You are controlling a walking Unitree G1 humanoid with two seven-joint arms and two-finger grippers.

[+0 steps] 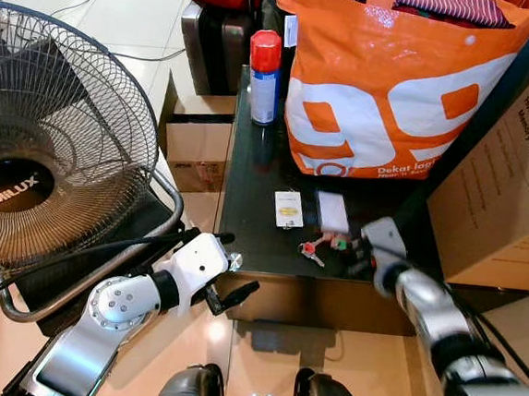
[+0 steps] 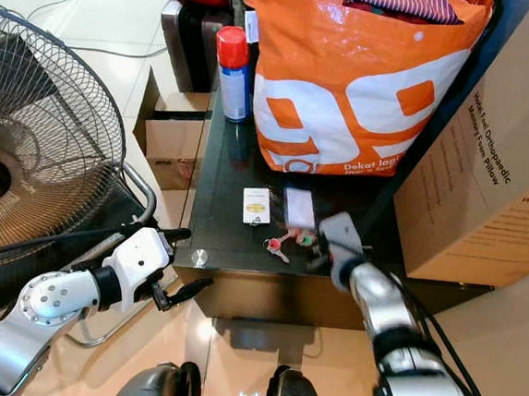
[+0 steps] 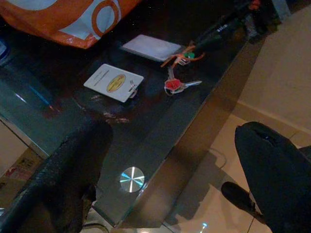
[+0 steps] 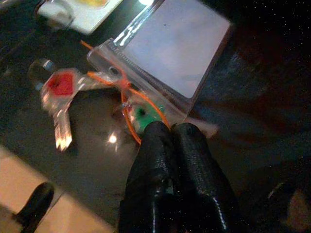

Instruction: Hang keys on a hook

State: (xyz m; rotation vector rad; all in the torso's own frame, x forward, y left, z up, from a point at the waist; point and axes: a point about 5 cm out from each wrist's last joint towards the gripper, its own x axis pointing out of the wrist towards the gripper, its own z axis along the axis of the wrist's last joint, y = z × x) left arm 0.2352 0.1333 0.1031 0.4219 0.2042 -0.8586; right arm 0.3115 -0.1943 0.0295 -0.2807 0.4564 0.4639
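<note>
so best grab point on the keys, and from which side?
Likely the orange cord and green tag end, not the red-capped key. The key lies flat on the glass table, leaving fingers little to get under; the cord bunches up slightly. Come from above on the table's front edge side, where the right gripper sits, fingers together at the tag.

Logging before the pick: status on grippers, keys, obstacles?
Right gripper shut, tips at the keys' orange cord, grasp unclear. Left gripper open, off the table edge. Keys flat by the card sleeve. No hook seen.
</note>
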